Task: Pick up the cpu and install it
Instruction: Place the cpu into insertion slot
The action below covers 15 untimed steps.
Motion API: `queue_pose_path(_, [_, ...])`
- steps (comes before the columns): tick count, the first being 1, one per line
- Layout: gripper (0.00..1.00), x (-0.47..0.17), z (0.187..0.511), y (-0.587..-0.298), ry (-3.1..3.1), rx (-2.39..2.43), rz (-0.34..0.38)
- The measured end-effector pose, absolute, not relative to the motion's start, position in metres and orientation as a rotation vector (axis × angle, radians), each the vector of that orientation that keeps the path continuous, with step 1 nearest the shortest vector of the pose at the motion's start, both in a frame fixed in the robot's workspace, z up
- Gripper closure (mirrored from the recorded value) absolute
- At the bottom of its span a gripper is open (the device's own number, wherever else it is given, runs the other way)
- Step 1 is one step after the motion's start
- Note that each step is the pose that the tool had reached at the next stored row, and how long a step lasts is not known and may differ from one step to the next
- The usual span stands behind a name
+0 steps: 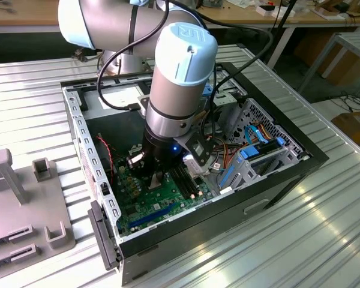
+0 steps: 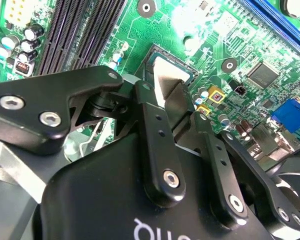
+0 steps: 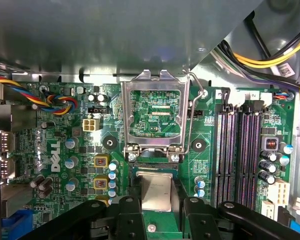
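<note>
The cpu [image 3: 155, 192], a small square chip with a shiny silver top, sits low over the black socket [image 3: 155, 167] on the green motherboard [image 3: 55, 160]. My gripper [image 3: 156, 201] is shut on it, one black finger [image 3: 127, 212] against each side. The socket's metal frame [image 3: 155, 117] stands swung open beyond the chip, its lever [image 3: 192, 125] raised. In the second wrist view the cpu [image 2: 169, 74] shines between the fingers [image 2: 155, 135] above the socket. I cannot tell if the chip rests fully in the socket. In the exterior view my gripper [image 1: 155, 179] reaches down into the open computer case [image 1: 276, 174].
Black memory slots [image 3: 240, 150] run beside the socket. Coloured cable bundles [image 3: 55, 100] and yellow wires [image 3: 270, 57] hang near the board. Case walls [image 1: 84, 144] and a drive cage [image 1: 258, 150] close in around the arm. Grey fixtures [image 1: 24, 198] stand on the table at the exterior view's left.
</note>
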<state>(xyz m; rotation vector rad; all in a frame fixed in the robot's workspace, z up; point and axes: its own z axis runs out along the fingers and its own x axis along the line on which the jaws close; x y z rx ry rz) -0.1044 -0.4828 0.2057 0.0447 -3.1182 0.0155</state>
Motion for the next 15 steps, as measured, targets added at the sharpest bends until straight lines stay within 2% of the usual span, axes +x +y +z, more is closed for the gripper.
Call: queue_pose_path(15, [0.64,-0.1044,0.2030,-0.4827,-3.119,0.045,0.014])
